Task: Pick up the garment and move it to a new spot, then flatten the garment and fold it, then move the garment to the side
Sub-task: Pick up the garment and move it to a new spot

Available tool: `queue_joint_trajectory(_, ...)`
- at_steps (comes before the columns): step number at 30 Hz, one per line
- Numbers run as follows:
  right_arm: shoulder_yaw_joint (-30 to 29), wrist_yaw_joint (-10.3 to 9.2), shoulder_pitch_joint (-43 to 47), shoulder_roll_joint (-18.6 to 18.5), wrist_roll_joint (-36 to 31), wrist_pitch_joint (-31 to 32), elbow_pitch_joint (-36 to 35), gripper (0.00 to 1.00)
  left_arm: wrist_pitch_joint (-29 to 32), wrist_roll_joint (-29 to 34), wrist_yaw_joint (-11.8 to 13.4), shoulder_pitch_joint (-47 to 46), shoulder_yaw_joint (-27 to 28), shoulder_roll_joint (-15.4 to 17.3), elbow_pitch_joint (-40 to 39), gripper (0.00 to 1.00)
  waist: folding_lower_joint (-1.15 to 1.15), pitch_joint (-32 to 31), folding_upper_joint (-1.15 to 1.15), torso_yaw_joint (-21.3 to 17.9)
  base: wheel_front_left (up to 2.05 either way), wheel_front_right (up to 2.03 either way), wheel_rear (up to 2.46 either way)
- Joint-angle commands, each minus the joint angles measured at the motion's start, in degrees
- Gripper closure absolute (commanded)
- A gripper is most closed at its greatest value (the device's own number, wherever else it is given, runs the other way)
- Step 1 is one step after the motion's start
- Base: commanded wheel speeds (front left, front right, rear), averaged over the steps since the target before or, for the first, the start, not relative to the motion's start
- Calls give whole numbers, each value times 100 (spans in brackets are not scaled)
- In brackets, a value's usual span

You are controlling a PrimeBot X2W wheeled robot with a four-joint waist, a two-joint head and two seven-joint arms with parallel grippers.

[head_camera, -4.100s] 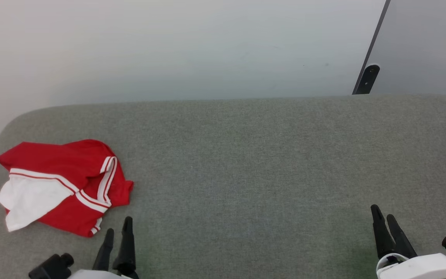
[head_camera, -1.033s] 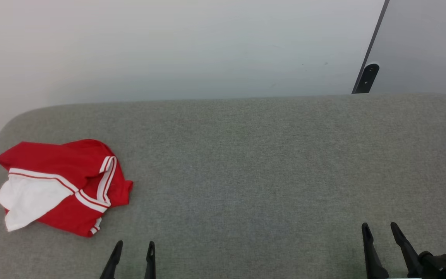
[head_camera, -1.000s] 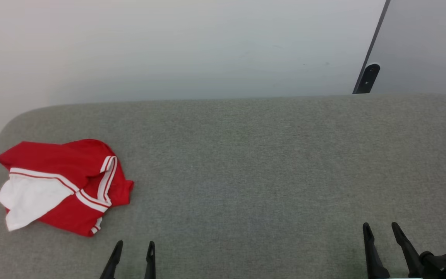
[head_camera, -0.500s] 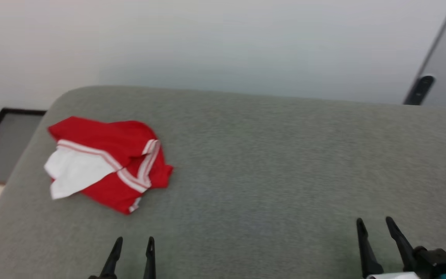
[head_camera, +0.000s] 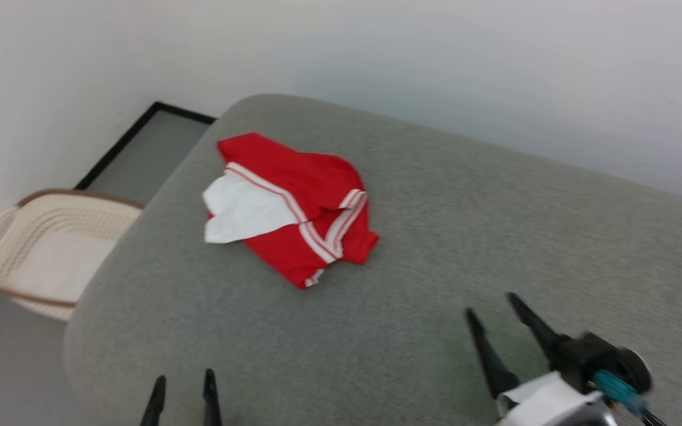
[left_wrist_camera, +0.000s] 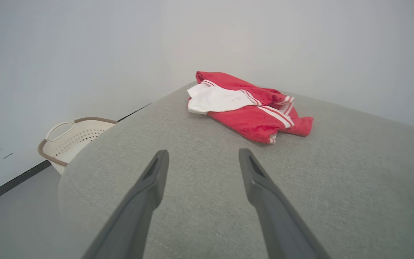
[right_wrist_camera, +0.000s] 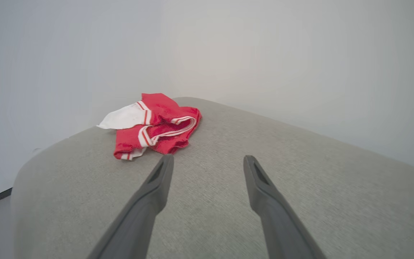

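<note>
Cream basket (head_camera: 74, 193) stood on the floor off the grey cushion's (head_camera: 495, 225) left end. Left gripper (head_camera: 184, 377) was at the cushion's near edge, fingers spread, empty. Garment (head_camera: 311, 183) lay crumpled near the cushion's far-left corner, untouched. Right gripper (head_camera: 490, 305) was over the cushion's near side, fingers apart, empty. Risk: pinching one layer only, so bunched cloth drags or slides off that corner
</note>
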Motion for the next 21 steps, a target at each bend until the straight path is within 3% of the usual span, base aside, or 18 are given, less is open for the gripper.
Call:
queue_joint_trajectory(1,206,-7,-149,-92,69,31,66,0,-3,-96,122,80,15,-6,-96,0,0,199,0,481,0,0,0)
queue_joint_trajectory(10,1372,-7,-1066,-387,581,-42,568,0,-3,-548,759,488,6,-4,-631,0,0,386,0,582,-1,-1,-1)
queue_joint_trajectory(17,1595,-7,-1286,-455,784,-207,842,0,-3,-590,877,536,-95,-3,-734,0,0,377,0,568,-4,-4,-4)
queue_joint_trajectory(21,1521,-7,-1245,-416,841,-312,955,0,-2,-523,722,368,-95,-4,-708,0,0,326,0,535,0,0,0)
